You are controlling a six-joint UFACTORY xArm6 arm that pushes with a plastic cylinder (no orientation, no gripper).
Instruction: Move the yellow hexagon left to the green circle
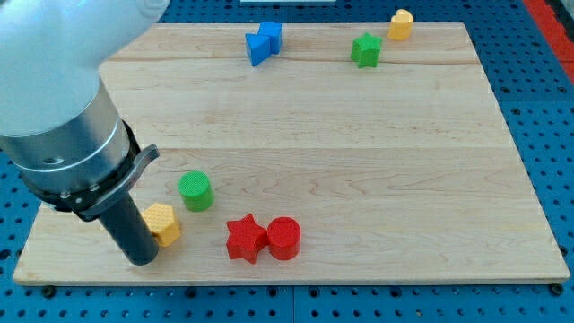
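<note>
The yellow hexagon lies near the board's bottom left, just below and left of the green circle, with a small gap between them. My tip rests on the board touching the hexagon's lower left side. The arm's large body covers the view's upper left.
A red star and a red circle sit side by side right of the hexagon. At the view's top are two blue blocks, a green star and a small yellow block. The wooden board's bottom edge is close below my tip.
</note>
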